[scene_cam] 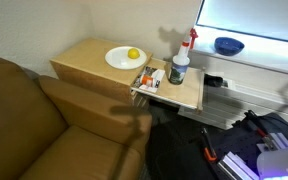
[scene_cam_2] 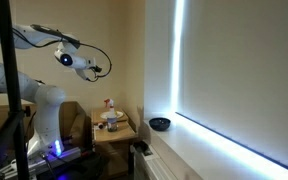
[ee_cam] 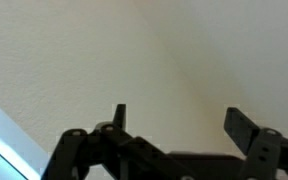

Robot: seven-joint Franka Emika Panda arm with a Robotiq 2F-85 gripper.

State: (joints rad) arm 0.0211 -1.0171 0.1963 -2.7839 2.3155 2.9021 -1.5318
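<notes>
- My gripper [scene_cam_2: 102, 69] hangs high in the air near the wall [scene_cam_2: 134, 50]. It is well above everything on the counter [scene_cam: 84, 60] and touches nothing.
- In the wrist view the gripper [ee_cam: 179, 115] has its fingers [ee_cam: 119, 112] spread wide. Only bare pale wall shows between them, so I am holding nothing.
- The spray bottle [scene_cam: 180, 65] is the thing reaching closest up toward the gripper. It stands upright on the counter with its red trigger head on top, and I also see it in an exterior view [scene_cam_2: 109, 103], far below the gripper.
- Just beside the bottle lie some small coloured items. They are too small for me to name.
- Near these items, toward the wall side of the counter, sits a white plate [scene_cam: 117, 60] with a yellow fruit [scene_cam: 133, 54] on it.
- A blue bowl [scene_cam: 228, 45] rests apart from these on the sill [scene_cam: 264, 60] under the bright window. It shows in both exterior views [scene_cam_2: 160, 124].
- A brown couch [scene_cam: 34, 120] stands against the counter's other side.
- The white arm [scene_cam_2: 34, 38] arches over from its base toward the gripper.
</notes>
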